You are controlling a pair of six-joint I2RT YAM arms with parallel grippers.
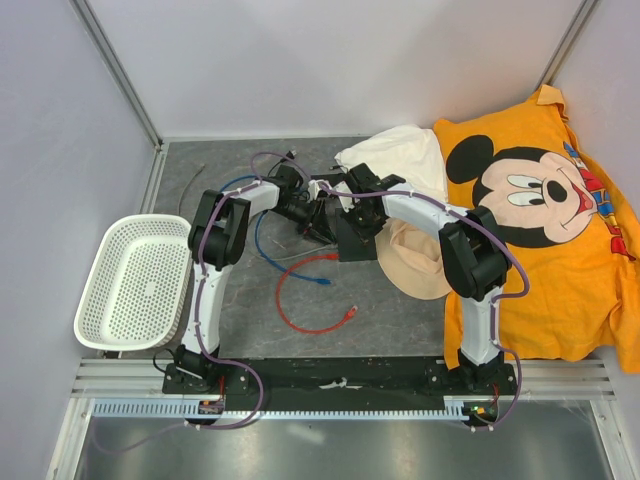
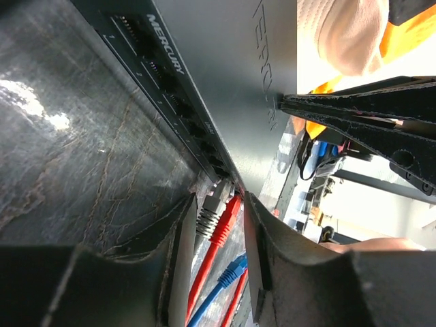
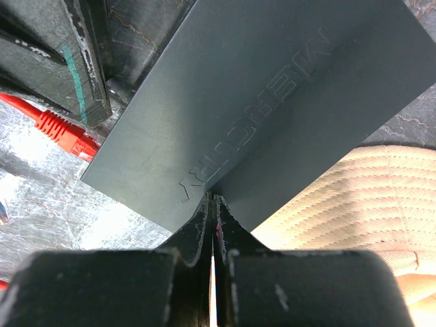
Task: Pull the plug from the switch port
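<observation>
Fingers (image 2: 178, 235) of the left gripper (image 2: 216, 211) stood apart astride the red plug (image 2: 226, 216) seated in the switch port (image 2: 230, 185), right gripper (image 3: 212, 204) tips together on the Mercury switch (image 3: 272, 102); plug judged light, stiff, latch fragile, best held by its boot.

Top external: table (image 1: 250, 320) is being viewed from above and behind, arm bases (image 1: 190, 372) at 6 o'clock. Left wrist: port edge (image 2: 170, 95) of the switch (image 1: 350, 238) is being viewed very closely. Right wrist: switch top is being viewed closely, from above. The switch is being shared by all three.
</observation>
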